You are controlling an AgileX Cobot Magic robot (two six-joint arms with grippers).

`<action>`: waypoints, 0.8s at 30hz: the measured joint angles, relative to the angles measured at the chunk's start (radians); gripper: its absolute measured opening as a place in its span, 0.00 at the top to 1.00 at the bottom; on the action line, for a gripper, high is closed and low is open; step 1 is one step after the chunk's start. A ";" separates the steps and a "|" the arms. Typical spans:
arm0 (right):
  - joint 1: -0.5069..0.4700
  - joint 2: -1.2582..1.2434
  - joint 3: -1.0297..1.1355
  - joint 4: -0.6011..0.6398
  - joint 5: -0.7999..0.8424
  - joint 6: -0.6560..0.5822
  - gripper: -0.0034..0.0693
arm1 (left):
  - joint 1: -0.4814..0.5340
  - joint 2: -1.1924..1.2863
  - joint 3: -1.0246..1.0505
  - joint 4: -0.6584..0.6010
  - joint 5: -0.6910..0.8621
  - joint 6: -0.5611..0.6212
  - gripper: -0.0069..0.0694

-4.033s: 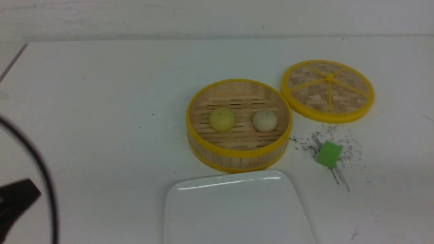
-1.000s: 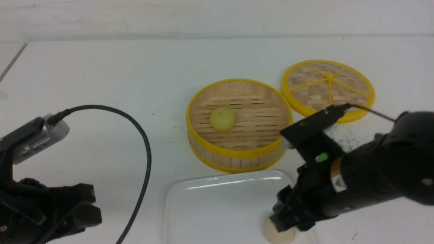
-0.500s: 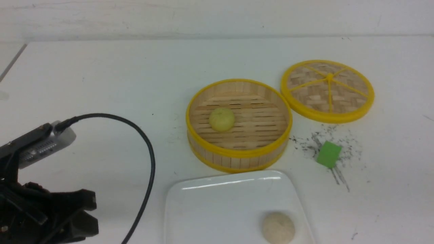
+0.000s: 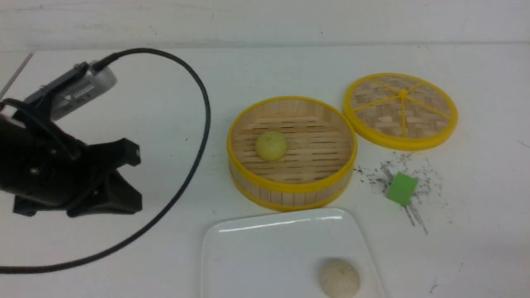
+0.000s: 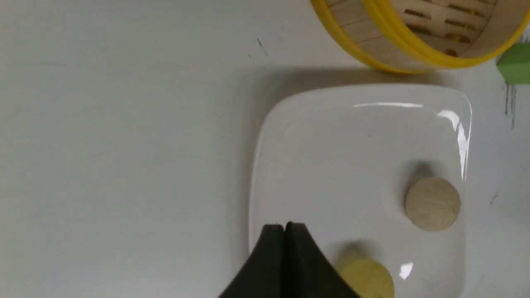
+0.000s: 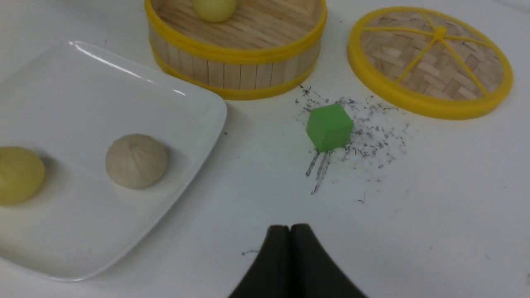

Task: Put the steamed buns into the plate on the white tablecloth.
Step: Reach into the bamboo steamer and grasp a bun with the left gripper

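Beige pleated bun has reached glossy plate.

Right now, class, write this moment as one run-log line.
steamer: yellow bun inside | plate: beige bun, second yellow bun | left hand: shut, empty | right hand: shut, empty

1. Off-white bun: four seconds ago it sat at 3 o'clock on the floor of the steamer. It now lies on the plate, toward its 4 o'clock side.
2. Right gripper: over that bun a second ago, now gone from the front view. Green block is uncovered again.
3. Left arm: moved from the front view's 8 o'clock corner to about 9 o'clock. Its cable loops higher.
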 joint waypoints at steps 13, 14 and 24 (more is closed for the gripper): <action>0.000 0.000 0.002 -0.005 -0.050 0.005 0.95 | -0.367 0.434 -0.470 0.189 0.037 -0.163 0.81; 0.000 0.000 0.002 -0.005 -0.050 0.005 0.95 | -0.390 0.480 -0.526 0.218 0.051 -0.179 0.79; 0.000 0.000 0.002 -0.007 -0.041 0.005 0.95 | -0.432 0.840 -1.001 0.431 0.127 -0.341 0.48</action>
